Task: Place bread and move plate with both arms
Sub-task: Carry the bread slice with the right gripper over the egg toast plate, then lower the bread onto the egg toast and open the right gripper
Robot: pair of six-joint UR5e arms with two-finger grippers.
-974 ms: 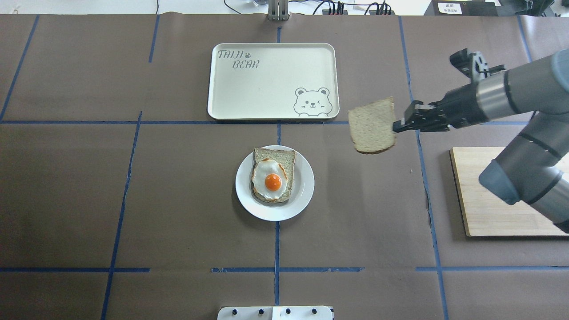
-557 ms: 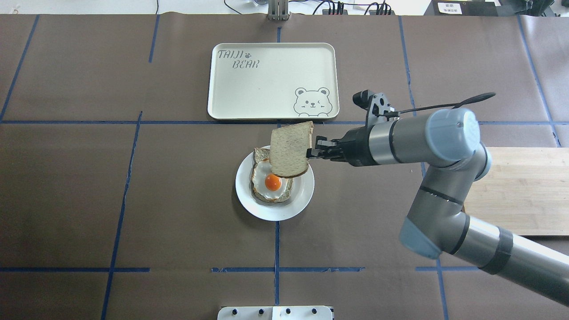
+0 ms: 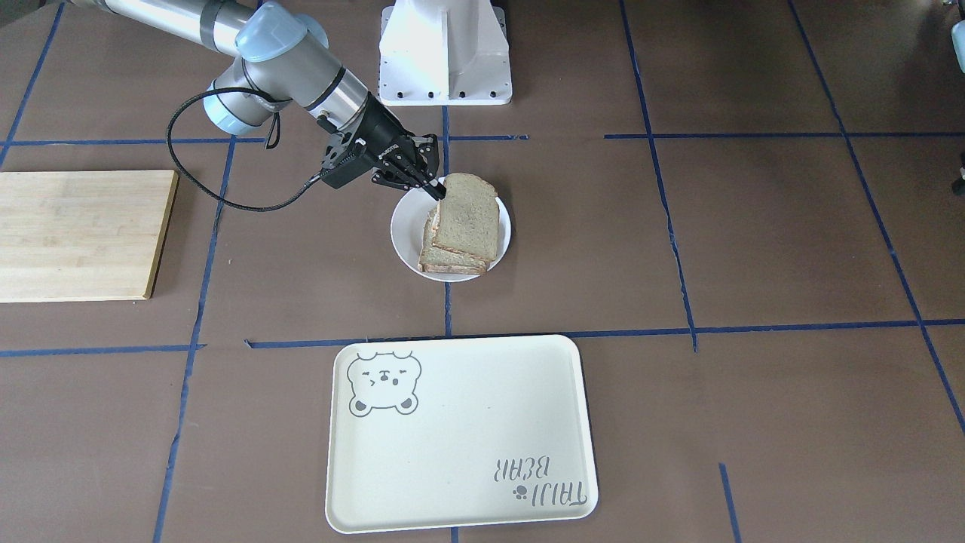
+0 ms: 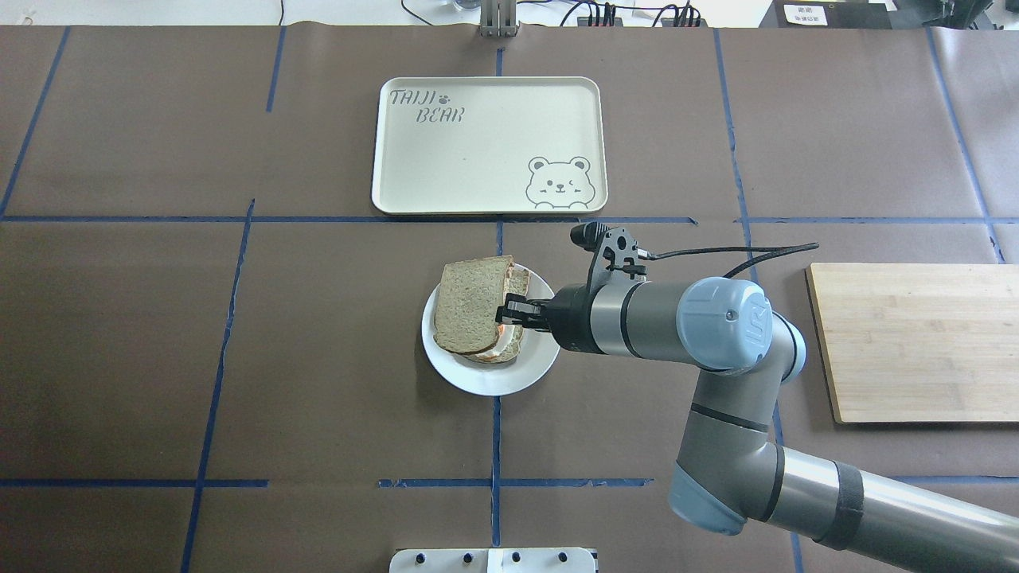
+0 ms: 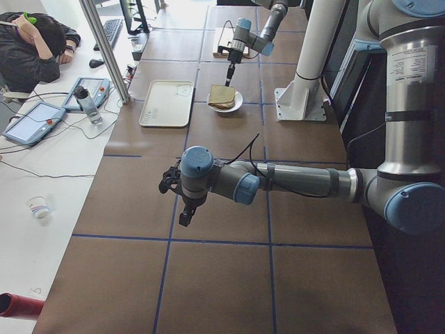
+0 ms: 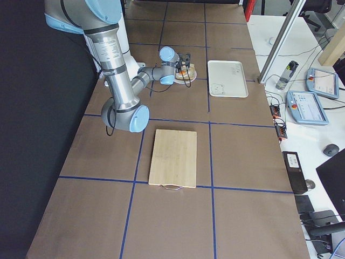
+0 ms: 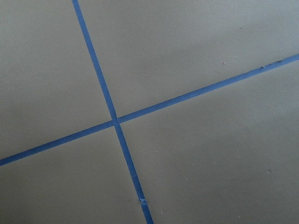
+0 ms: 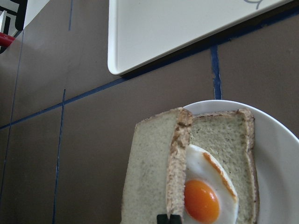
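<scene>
Speckled tan bread (image 4: 470,306), brown-crusted, covers the egg-topped slice (image 8: 219,186) on the round white plate (image 4: 487,383) mid-desk. The right end effector (image 4: 505,312) pinches its right edge, nearly closed. I cannot tell the left end effector's (image 5: 185,214) opening.

Tray (image 4: 478,151): cream, rectangular, flat on the brown desk (image 4: 318,358), bear drawing in one corner.
Board (image 4: 915,342): pale wood, flat, well apart from the tray.
Egg slice (image 8: 224,133): fried egg (image 8: 210,172) on top, orange yolk.
Tape (image 7: 114,122): blue lines, crossing on the desk.
</scene>
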